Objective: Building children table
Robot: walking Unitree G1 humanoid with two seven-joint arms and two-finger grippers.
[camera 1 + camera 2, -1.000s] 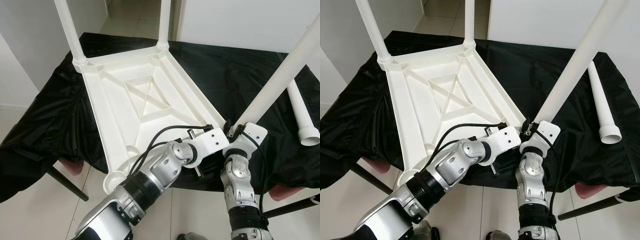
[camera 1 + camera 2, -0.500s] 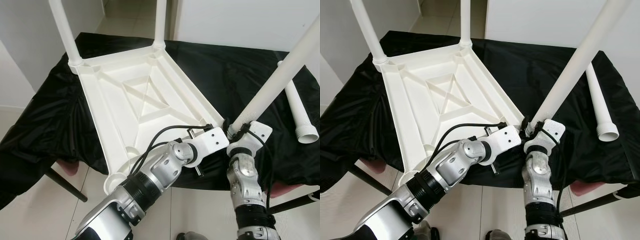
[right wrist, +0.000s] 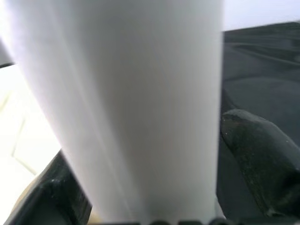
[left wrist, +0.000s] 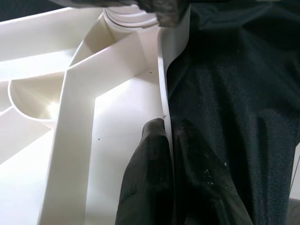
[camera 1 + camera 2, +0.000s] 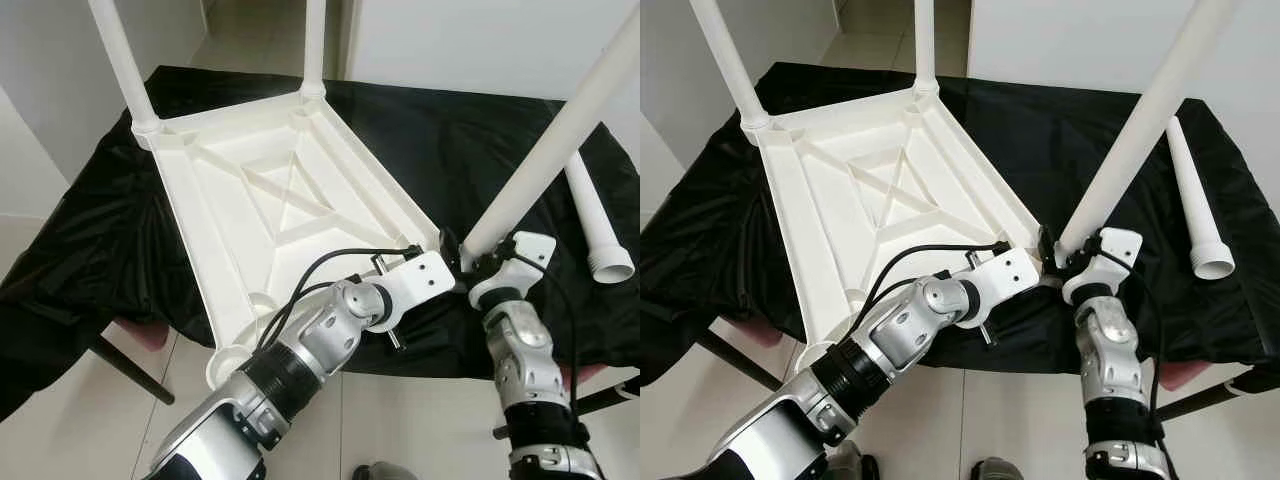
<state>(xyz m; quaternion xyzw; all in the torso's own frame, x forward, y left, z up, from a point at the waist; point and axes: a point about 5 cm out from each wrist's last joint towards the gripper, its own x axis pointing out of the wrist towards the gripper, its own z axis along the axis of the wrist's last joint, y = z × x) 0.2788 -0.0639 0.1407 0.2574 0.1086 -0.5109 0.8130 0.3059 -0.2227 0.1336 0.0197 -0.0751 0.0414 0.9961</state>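
— Where's the tabletop?

— Your white tabletop (image 5: 270, 200) lies upside down on the black-draped bench (image 5: 470, 130). Your left tool (image 4: 166, 140) is pinched together on its rim at the near right corner.

— And the leg?

— Your right tool (image 5: 1072, 258) is open around the tilted leg (image 5: 545, 160) at that corner. Another loose leg (image 5: 1193, 205) lies on the cloth to the right.

Two silver arms with ribbed black bands at the forearms. Left arm (image 5: 300, 365): rounded metallic joint housing, flat white wrist plate, looping black cable, small protruding screw pins. Right arm (image 5: 525, 375): segmented silver shells, white wrist block, thin black cable. Fingers (image 4: 150, 187) black, textured.
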